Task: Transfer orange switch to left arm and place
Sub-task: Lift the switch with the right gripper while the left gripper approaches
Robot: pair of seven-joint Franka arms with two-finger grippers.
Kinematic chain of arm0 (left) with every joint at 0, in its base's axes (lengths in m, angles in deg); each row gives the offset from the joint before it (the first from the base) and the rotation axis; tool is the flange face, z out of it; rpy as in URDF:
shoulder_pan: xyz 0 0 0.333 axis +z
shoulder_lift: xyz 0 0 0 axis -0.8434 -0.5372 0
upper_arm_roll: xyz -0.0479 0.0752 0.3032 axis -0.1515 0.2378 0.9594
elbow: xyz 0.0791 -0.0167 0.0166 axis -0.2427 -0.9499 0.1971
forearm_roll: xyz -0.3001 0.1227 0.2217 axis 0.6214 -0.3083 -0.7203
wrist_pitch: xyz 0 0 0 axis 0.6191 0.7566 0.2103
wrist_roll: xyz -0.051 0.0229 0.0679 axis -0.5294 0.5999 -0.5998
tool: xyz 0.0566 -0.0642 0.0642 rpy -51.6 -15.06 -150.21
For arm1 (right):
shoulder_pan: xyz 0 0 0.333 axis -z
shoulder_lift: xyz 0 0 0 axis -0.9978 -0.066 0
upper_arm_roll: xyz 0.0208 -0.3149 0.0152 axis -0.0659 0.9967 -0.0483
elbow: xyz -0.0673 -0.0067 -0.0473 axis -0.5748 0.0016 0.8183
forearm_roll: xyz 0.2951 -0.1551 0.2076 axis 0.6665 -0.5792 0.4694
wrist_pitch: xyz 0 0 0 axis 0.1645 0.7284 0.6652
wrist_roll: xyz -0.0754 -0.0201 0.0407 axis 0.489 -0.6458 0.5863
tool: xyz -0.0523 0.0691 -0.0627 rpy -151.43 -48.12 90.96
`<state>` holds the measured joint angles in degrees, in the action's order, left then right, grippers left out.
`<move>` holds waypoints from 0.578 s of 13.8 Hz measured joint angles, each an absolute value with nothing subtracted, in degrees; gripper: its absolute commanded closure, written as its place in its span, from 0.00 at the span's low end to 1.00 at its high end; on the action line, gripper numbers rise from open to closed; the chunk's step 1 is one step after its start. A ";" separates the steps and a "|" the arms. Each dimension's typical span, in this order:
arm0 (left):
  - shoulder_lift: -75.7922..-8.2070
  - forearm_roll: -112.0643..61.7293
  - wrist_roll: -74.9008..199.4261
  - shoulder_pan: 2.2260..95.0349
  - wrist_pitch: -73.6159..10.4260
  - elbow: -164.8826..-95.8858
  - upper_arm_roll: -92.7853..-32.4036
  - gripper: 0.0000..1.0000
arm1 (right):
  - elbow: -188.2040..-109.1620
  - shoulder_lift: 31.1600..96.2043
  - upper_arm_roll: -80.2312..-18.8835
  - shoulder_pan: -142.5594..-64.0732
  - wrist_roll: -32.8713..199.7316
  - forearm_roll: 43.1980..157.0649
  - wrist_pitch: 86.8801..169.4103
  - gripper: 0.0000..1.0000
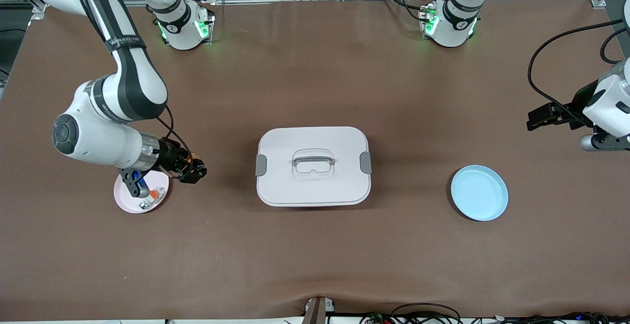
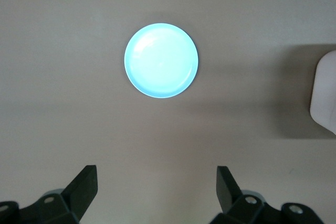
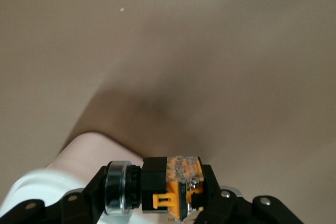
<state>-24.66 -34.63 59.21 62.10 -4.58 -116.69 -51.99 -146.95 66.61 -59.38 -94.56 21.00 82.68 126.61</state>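
My right gripper (image 1: 193,170) is shut on the orange switch (image 1: 195,162), a small black and orange piece, and holds it well above the table beside the pink plate (image 1: 129,201), on the side toward the box. In the right wrist view the switch (image 3: 170,184) sits clamped between the fingers (image 3: 84,198). The white box (image 1: 313,166) with grey clips stands mid-table. My left gripper (image 1: 539,117) is open and empty, up over the table at the left arm's end; its wrist view shows the open gripper (image 2: 157,174) over the mat and a blue plate.
A blue plate (image 1: 479,192) lies between the box and the left arm's end and also shows in the left wrist view (image 2: 161,60). The pink plate holds a white-and-grey piece with an orange tab (image 1: 156,194).
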 measured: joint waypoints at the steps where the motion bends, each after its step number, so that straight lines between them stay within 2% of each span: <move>1: -24.66 -33.91 59.21 62.07 -4.23 -116.69 -52.02 0.00 | -145.50 66.62 -59.38 -95.20 18.44 82.69 125.56 1.00; 8: -24.65 -24.17 63.46 61.84 -3.22 -115.90 -52.33 0.00 | -139.80 66.53 -59.41 -101.48 2.26 85.03 124.86 1.00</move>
<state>-24.65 -24.17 63.46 61.84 -3.22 -115.90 -52.33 -139.80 66.53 -59.41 -101.48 2.26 85.03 124.86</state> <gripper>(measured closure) 0.000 0.273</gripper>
